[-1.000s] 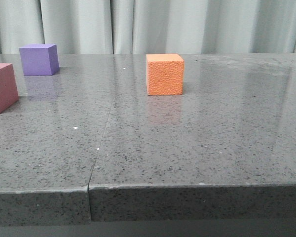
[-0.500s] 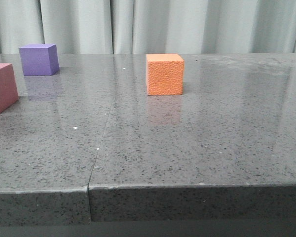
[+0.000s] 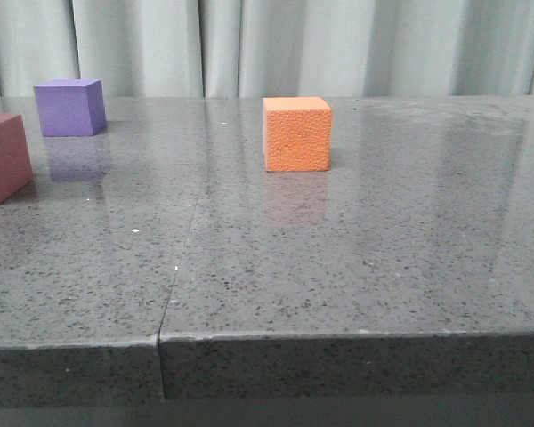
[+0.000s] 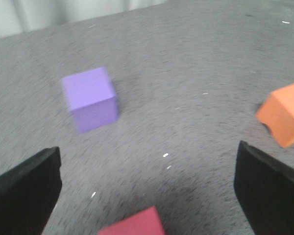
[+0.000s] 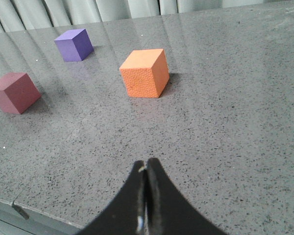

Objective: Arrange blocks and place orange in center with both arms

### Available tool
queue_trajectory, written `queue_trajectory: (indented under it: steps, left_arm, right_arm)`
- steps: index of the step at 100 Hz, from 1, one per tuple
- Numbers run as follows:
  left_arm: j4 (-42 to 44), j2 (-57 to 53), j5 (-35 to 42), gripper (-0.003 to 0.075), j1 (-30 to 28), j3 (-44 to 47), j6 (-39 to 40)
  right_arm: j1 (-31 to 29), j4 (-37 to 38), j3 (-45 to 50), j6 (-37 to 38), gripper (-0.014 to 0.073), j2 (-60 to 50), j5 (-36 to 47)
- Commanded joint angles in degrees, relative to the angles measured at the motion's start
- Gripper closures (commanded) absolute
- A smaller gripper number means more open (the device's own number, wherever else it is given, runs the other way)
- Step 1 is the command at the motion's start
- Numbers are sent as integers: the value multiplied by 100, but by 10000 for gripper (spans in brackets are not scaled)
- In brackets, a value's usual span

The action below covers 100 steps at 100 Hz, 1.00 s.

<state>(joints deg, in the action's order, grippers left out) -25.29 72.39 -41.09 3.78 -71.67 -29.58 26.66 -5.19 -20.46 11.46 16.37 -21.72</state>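
The orange block (image 3: 297, 133) stands on the grey stone tabletop (image 3: 338, 258) near the middle. The purple block (image 3: 68, 107) is at the far left back. The pink-red block (image 3: 2, 158) is at the left edge, partly cut off. No gripper shows in the front view. In the left wrist view my left gripper (image 4: 148, 188) is open wide above the table, with the pink-red block (image 4: 134, 223) below its fingers, the purple block (image 4: 90, 99) ahead and the orange block (image 4: 283, 119) to one side. In the right wrist view my right gripper (image 5: 147, 169) is shut and empty, well short of the orange block (image 5: 144, 73).
A pale curtain (image 3: 267, 44) hangs behind the table. A seam (image 3: 176, 276) runs through the tabletop toward its front edge (image 3: 338, 338). The right wrist view also shows the purple block (image 5: 74, 44) and pink-red block (image 5: 14, 92).
The blocks stay in place in the front view, shifted only very slightly. No gripper enters that view.
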Motion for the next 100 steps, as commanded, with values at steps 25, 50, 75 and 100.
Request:
queue_trajectory:
  steps: [25, 50, 75, 100]
  left_arm:
    - [-1097, 1289, -1460, 42, 303, -2140, -2054]
    - [-944, 2253, -2128, 51, 806, -3483, -2704]
    - [-721, 3044, -2355, 51, 1290, -4397, -2726]
    - [-654, 3594, -2543, 51, 1804, -4670, -3048]
  right_arm:
    - [4, 52, -142, -58, 663, 36, 423]
    - [4, 52, -142, -58, 663, 36, 423]
    - [4, 52, -142, -58, 663, 36, 423]
    - [4, 52, -142, -58, 663, 36, 423]
